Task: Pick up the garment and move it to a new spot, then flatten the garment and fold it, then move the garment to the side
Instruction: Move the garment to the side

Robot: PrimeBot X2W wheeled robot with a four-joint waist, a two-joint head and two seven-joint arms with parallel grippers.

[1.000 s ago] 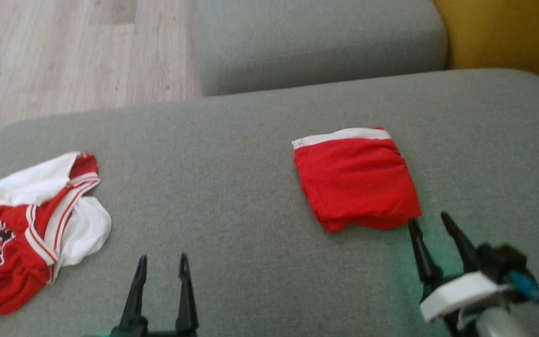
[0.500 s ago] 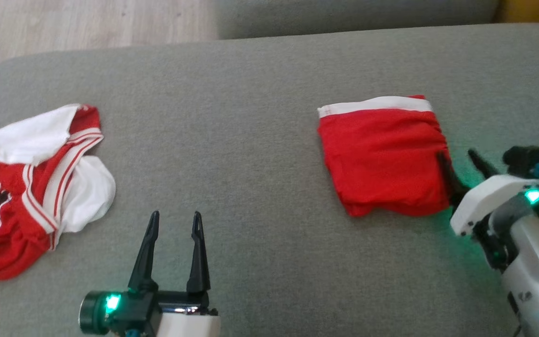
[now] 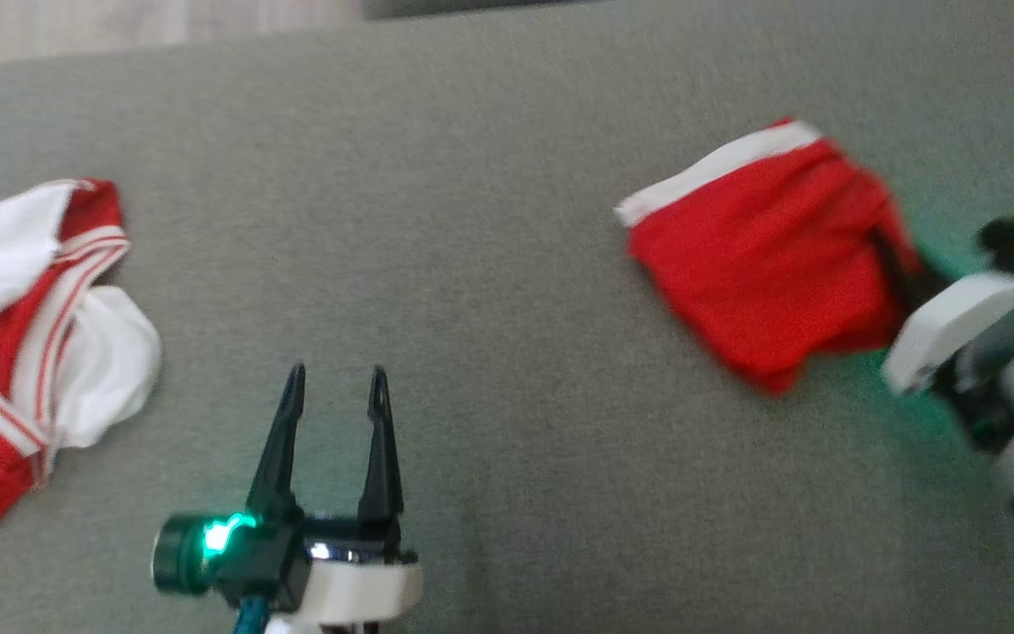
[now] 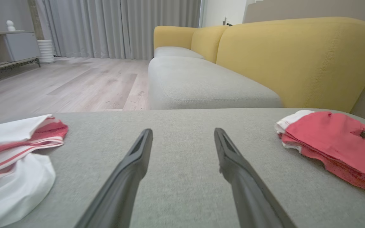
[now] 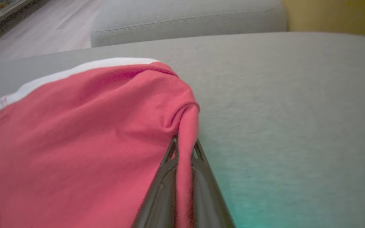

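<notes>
The garment (image 3: pixel 762 246) is a folded red piece with a white band along its far edge, lying on the grey sofa cushion (image 3: pixel 489 202) at the right. My right gripper (image 3: pixel 892 257) is shut on the garment's right edge; in the right wrist view the red cloth (image 5: pixel 90 126) bunches between the closed fingers of that gripper (image 5: pixel 184 144). The garment sits askew, its pinched edge drawn up a little. My left gripper (image 3: pixel 335 379) stands open over bare cushion at the lower middle, holding nothing. The left wrist view has the left gripper (image 4: pixel 182 131) with the garment (image 4: pixel 328 142) off to its right.
A crumpled red and white jersey (image 3: pixel 23 352) lies at the cushion's left edge, also in the left wrist view (image 4: pixel 11 148). Beyond are another grey seat cushion (image 4: pixel 201 85), the yellow backrest (image 4: pixel 296 57) and the wooden floor (image 4: pixel 59 82).
The right gripper reached the garment's right edge and shut on it; the garment has turned askew. The head camera has tipped down. The left gripper stays open.
</notes>
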